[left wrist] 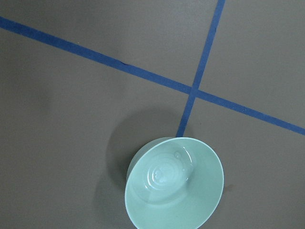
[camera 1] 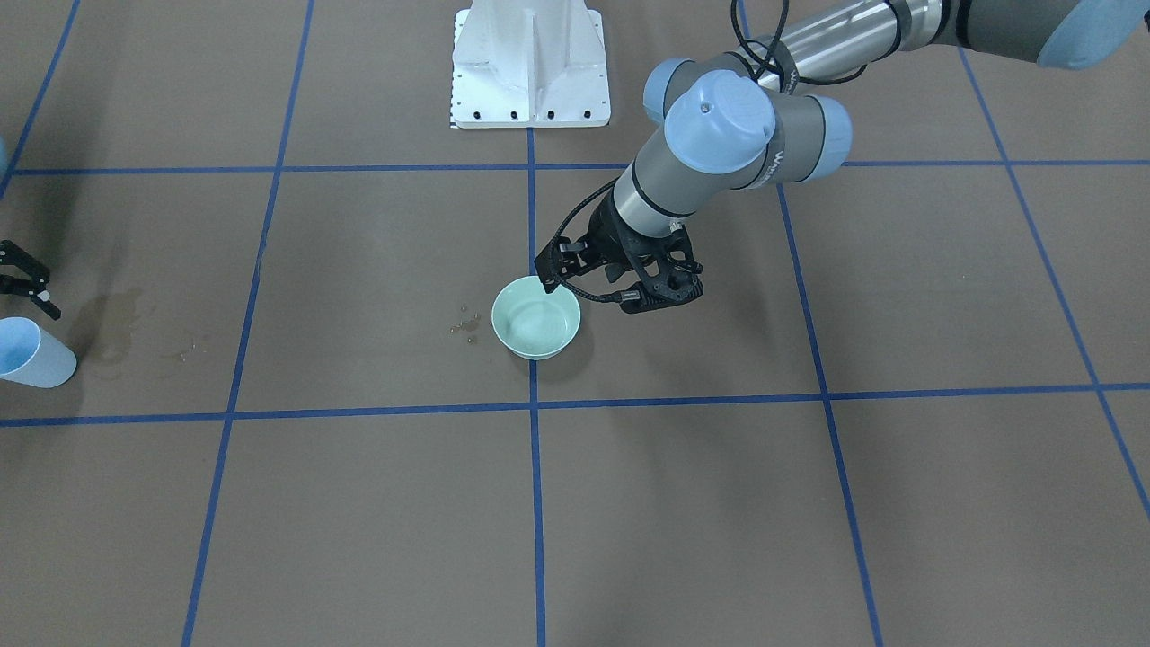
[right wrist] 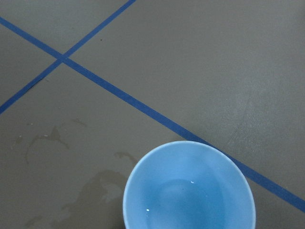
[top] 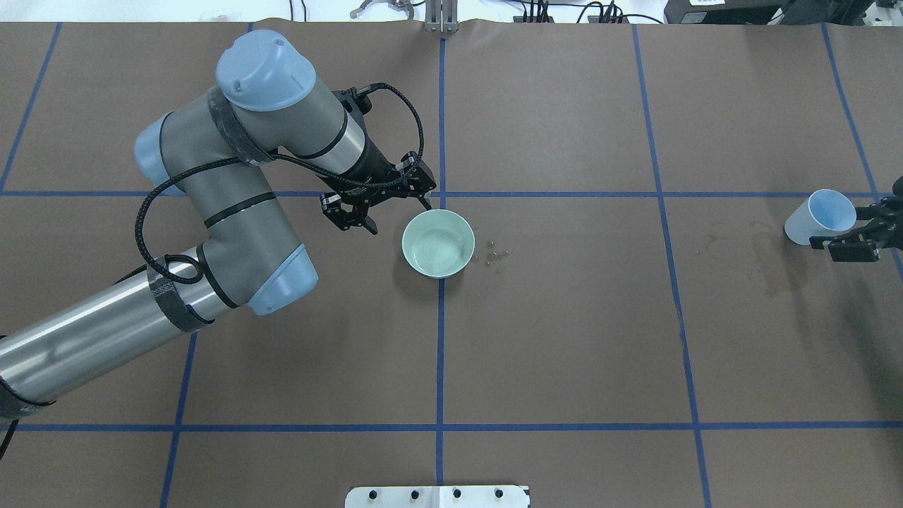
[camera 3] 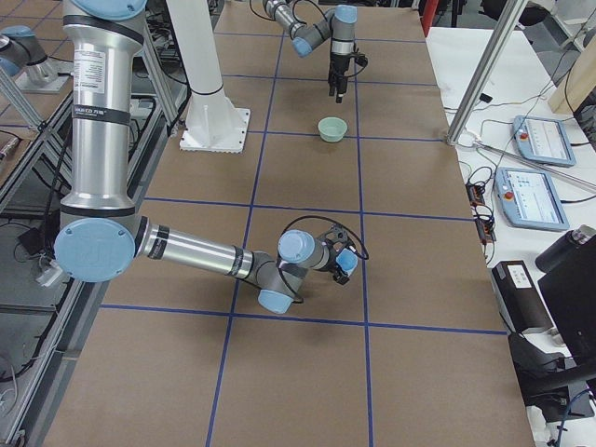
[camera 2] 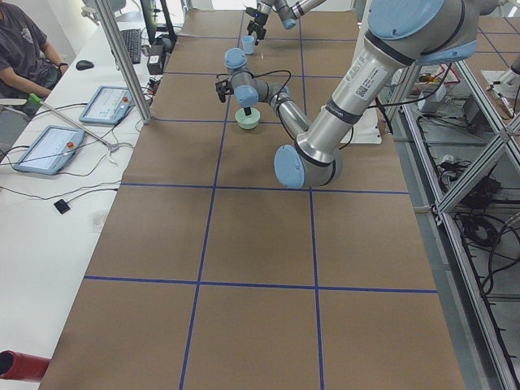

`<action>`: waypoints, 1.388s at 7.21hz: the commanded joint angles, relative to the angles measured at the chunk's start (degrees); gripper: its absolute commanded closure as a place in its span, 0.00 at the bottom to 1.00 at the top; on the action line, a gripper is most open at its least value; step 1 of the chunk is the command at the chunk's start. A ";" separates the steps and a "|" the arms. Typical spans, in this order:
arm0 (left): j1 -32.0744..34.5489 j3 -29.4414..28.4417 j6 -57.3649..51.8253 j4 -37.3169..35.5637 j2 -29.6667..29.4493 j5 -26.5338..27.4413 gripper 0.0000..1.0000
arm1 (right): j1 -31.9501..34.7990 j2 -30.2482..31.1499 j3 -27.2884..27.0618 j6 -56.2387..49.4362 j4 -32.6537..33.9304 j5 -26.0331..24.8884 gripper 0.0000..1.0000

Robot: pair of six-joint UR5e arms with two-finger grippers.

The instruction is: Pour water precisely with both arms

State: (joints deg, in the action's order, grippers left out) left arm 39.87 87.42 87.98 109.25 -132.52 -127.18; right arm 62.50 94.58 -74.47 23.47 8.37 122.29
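Observation:
A pale green bowl [top: 437, 244] stands on the brown table near its middle, and the water [left wrist: 167, 174] ripples in its bottom. My left gripper [top: 395, 212] is open and empty, just beside the bowl's rim on the robot's left; it also shows in the front view [camera 1: 593, 289]. My right gripper [top: 850, 236] at the table's far right is open beside a light blue cup [top: 811, 215]. A little water [right wrist: 190, 200] glints inside the cup. In the front view, gripper [camera 1: 22, 283] and cup [camera 1: 36, 355] sit at the left edge.
Several spilled drops [top: 494, 255] lie beside the bowl. Wet stains [top: 772, 261] mark the paper near the cup. The white pedestal [camera 1: 530, 63] stands at the robot's side. An operator [camera 2: 24, 49] and tablets [camera 2: 110, 101] are at a side desk.

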 commanded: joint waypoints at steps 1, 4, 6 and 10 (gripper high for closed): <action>0.03 0.12 0.00 0.00 0.07 0.00 0.07 | -0.62 -1.06 0.47 0.00 0.07 -1.62 0.02; 0.12 0.12 0.00 0.00 0.07 0.09 0.07 | -0.71 -1.94 1.61 0.00 -0.02 -2.67 0.03; 0.12 0.12 0.00 0.00 0.07 0.09 0.06 | -0.71 -3.00 1.96 0.00 -0.02 -2.85 0.07; 0.47 0.30 0.00 0.00 -0.01 0.00 0.06 | -0.71 -5.10 0.91 0.17 -0.02 -2.59 1.00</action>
State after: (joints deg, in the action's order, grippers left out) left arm 40.12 87.67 87.98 109.25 -132.47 -127.11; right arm 61.78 90.69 -72.97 23.47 8.32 119.66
